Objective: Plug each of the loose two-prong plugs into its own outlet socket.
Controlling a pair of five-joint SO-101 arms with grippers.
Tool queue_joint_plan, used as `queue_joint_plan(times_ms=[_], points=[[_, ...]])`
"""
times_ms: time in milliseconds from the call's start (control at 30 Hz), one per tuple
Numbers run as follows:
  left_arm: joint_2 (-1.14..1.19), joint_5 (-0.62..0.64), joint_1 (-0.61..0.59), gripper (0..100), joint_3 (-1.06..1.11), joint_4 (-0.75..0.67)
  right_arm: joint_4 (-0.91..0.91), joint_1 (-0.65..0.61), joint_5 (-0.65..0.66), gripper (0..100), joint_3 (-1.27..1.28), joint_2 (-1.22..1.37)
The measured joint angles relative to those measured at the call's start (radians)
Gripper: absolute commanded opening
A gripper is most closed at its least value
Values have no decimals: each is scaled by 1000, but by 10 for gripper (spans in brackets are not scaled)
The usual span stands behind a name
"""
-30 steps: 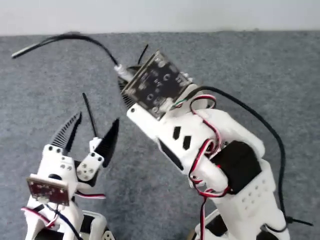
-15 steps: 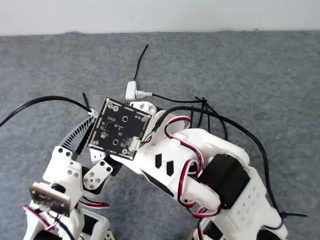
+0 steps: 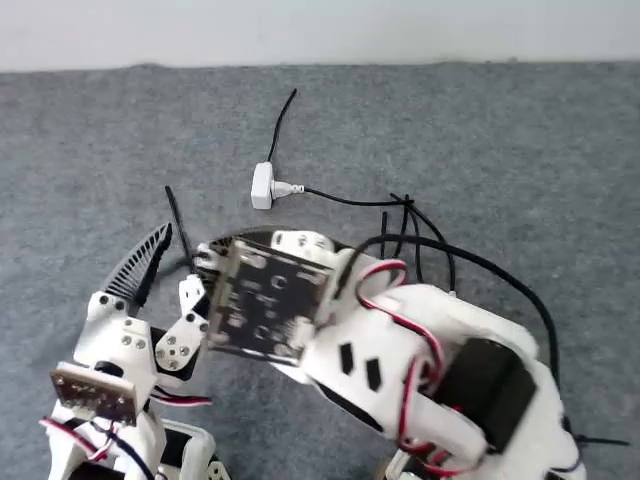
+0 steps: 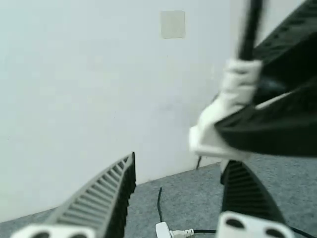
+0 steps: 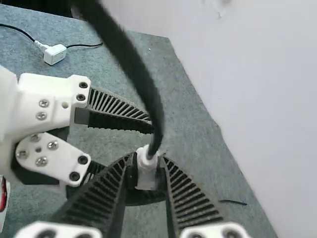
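On your grey carpeted surface [image 3: 520, 140] I judge the task about half done, with one plug seated. Your right end effector [image 5: 148, 161] pinches one white two-prong plug [image 5: 144, 176] on its thick black cable, close above the left end effector [image 4: 181, 168], whose fingers stand spread and empty. The other small white plug [image 3: 262, 186] lies farther out, plugged into a white socket.

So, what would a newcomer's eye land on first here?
The right gripper is shut on a white plug, whose black cable arches up from it, close by the open left gripper. Farther out, a second plug sits in its socket on the grey carpet, its lead trailing back toward the arms.
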Motion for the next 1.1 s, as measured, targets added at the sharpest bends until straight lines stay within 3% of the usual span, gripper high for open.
queue_joint_plan(times_ms=[600,767,1100], points=[[0,-3,-8,273,31,0,110,0,2,9,-2,-60],[0,-110,-9,273,135,0,110,0,2,9,28,-61],[0,-181,-265,273,261,-132,-18,140,2,9,138,3]])
